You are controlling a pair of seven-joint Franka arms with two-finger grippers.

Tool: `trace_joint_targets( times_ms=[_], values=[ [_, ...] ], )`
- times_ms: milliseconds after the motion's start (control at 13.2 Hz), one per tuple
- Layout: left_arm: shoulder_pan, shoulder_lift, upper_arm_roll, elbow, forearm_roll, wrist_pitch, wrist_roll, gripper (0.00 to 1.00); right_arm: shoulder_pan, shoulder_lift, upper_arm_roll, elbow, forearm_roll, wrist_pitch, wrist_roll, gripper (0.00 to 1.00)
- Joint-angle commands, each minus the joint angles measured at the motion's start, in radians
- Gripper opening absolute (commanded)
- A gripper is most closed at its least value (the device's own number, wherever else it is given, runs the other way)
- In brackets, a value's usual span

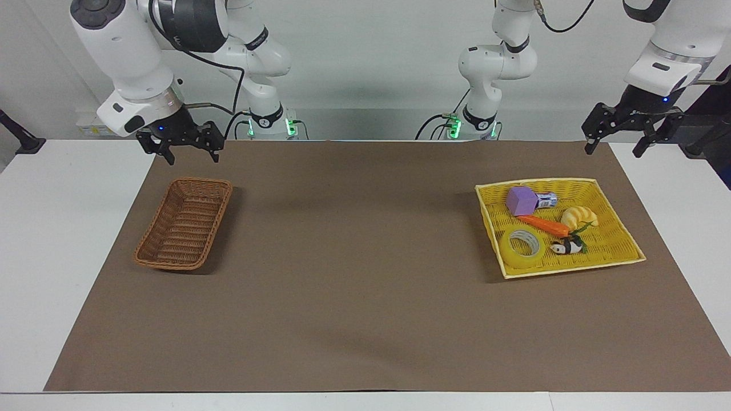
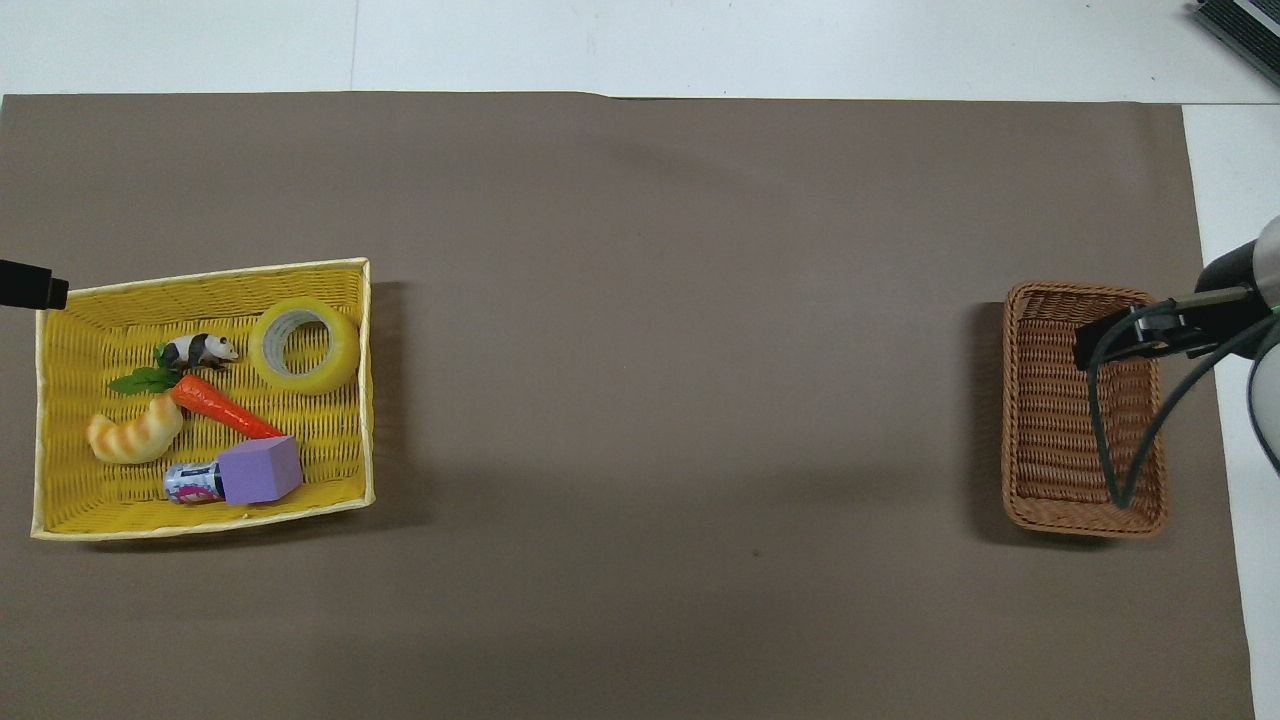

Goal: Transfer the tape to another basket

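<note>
Watching from the facing camera, I see both arms waiting raised at the top of the frame. At upper left the right gripper hangs with fingers spread and nothing between them, over the mat's edge just above the dark brown wicker basket, which sits at left of centre. At upper right the left gripper hangs spread and empty too, over the corner of the brown mat, above the flat yellow basket at right. In the lower left corner of that yellow basket lies the tape, flat on its side, its pale core showing. Just beside it sits a small panda figure; above them lie an orange carrot, a croissant, a purple block and a small can touching the block.

From the overhead camera the sides are swapped. I find the tape in the upper right corner of the yellow basket at frame left, with the panda near it. The wicker basket stands at frame right, partly covered by the right arm's dark hardware and cable. Only a dark tip of the left arm shows at the left edge.
</note>
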Motion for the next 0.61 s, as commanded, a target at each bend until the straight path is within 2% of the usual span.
trace_joint_targets(
  times_ms=[0, 530],
  values=[
    [-0.006, -0.010, 0.000, -0.010, 0.005, -0.014, -0.008, 1.00, -0.006, -0.009, 0.004, 0.000, 0.003, -0.007, 0.012, 1.00],
    [-0.013, -0.010, -0.001, -0.010, 0.005, -0.009, -0.010, 1.00, -0.006, -0.009, 0.004, 0.000, 0.003, -0.007, 0.012, 1.00]
  ],
)
